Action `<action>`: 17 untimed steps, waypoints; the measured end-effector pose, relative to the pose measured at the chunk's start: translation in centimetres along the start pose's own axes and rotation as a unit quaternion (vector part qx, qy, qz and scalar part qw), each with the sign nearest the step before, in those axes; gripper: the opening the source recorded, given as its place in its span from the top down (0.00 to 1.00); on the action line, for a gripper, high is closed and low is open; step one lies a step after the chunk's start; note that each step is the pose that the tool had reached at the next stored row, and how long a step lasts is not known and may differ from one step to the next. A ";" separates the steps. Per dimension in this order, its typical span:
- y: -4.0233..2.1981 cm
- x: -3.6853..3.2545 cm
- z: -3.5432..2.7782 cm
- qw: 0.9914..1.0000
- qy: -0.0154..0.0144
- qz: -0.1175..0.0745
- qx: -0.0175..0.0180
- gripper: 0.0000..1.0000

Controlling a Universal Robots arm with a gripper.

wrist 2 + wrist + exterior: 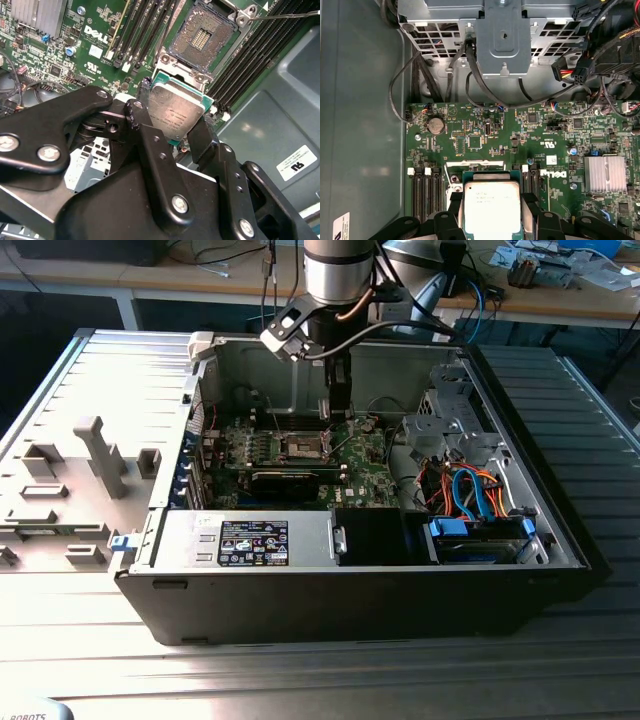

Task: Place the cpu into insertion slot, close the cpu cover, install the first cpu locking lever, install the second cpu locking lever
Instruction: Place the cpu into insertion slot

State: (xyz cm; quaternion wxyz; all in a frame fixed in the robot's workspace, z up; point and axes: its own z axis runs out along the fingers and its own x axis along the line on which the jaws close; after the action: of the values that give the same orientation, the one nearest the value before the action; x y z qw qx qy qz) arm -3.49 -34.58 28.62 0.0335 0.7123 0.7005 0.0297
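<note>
Open computer case point(300, 610) lying on its side, and the arm reaches down into it from above. The green motherboard point(365, 465) lies on the case floor, and the gripper point(172, 122) hangs over the middle of it, about half open around the cpu point(175, 110). Black fingers point(137, 115) clamp two opposite edges, and the silver top faces the camera in both wrist views. The insertion slot point(202, 37) sits near the board's centre, uncovered, its pin field bare, with long black memory sockets point(145, 30) along both sides. The chip is up in the air, just beside the slot's near corner, not seated.

Here's the danger as I read it: those pins are exposed and fragile. If the chip comes down a touch off-square or tilted, a corner lands on the pin field or catches the metal rim, and pins bend. The hold is on thin edges only, so a slip could drop it crooked into the socket.
</note>
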 end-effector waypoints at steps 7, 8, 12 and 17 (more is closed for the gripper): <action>-0.05 0.00 0.16 1.000 0.000 0.000 0.000 0.45; -0.05 0.00 0.17 1.000 0.000 0.000 0.000 0.45; -0.07 0.01 0.23 1.000 0.000 0.000 0.000 0.45; -0.09 0.13 0.36 1.000 0.000 0.000 0.000 0.45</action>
State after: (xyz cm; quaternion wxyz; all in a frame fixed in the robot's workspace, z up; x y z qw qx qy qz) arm -3.54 -34.45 28.25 0.0336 0.7123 0.7005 0.0297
